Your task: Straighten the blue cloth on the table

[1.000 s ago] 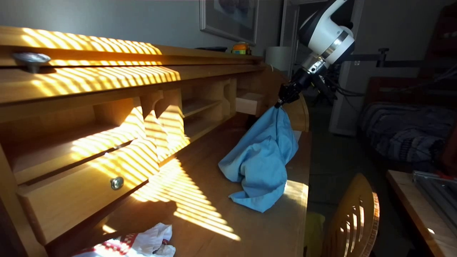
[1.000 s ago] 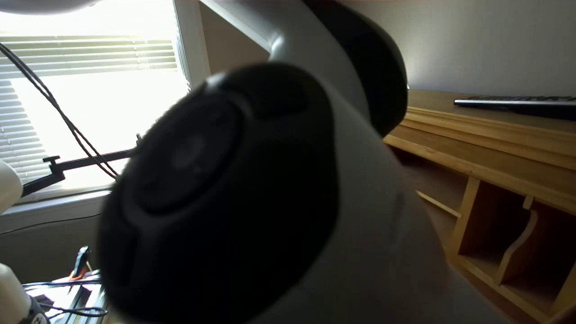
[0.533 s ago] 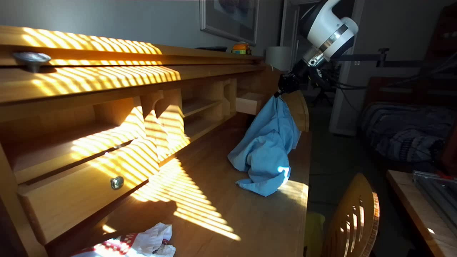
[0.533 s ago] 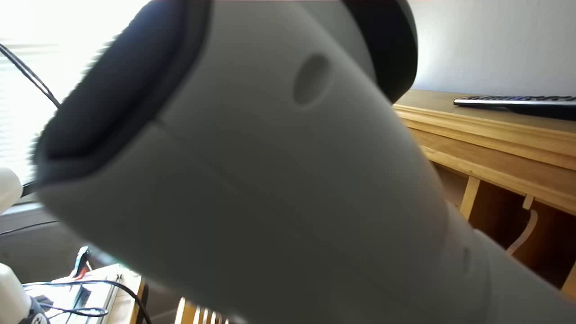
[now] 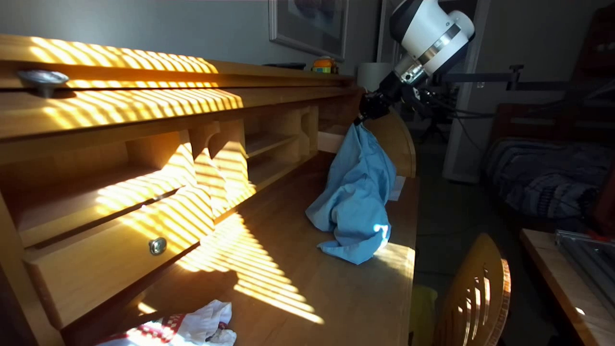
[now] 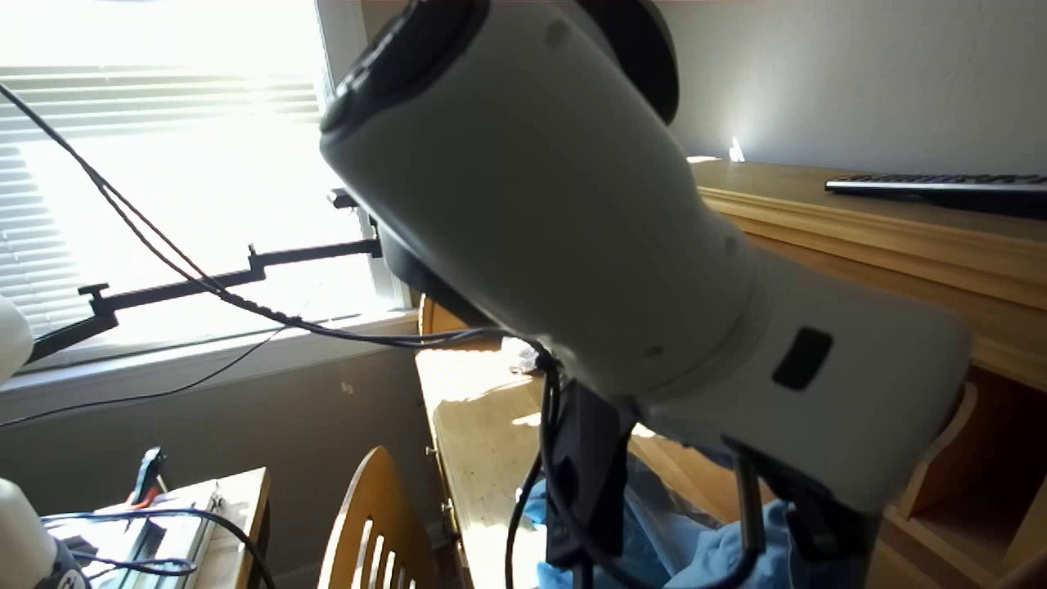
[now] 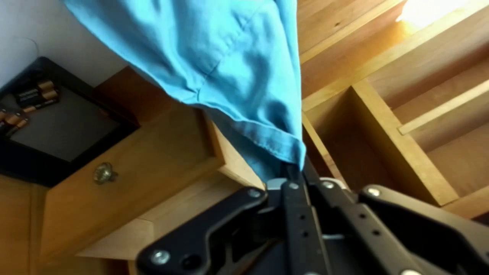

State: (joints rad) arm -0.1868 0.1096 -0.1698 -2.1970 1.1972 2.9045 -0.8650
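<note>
The desk runs from the bottom of the frame up toward the centre in an exterior view. The robot arm slants into the same frame from the upper right, its upper part cut off by the top edge. The blue cloth stands just right of centre, its top drawn to a peak and its lower part resting in folds on the desk, with a small tail pointing left. Over the last half second that peak has swung left and slightly up, while the bottom edge has stayed put; a second ago the edge lay lower in the frame. The cloth has thus been dragged along the desk, but the newest move carried only the lifted end, and the bunching below remains, so straightening seems some way from done. The gripper is clenched on a hemmed bit of the cloth, its jaws pressed together in the wrist view. A pale flat thing, perhaps paper, now shows more fully beside the cloth's right edge. Keeping tension while laying the held end down would probably open those folds
</note>
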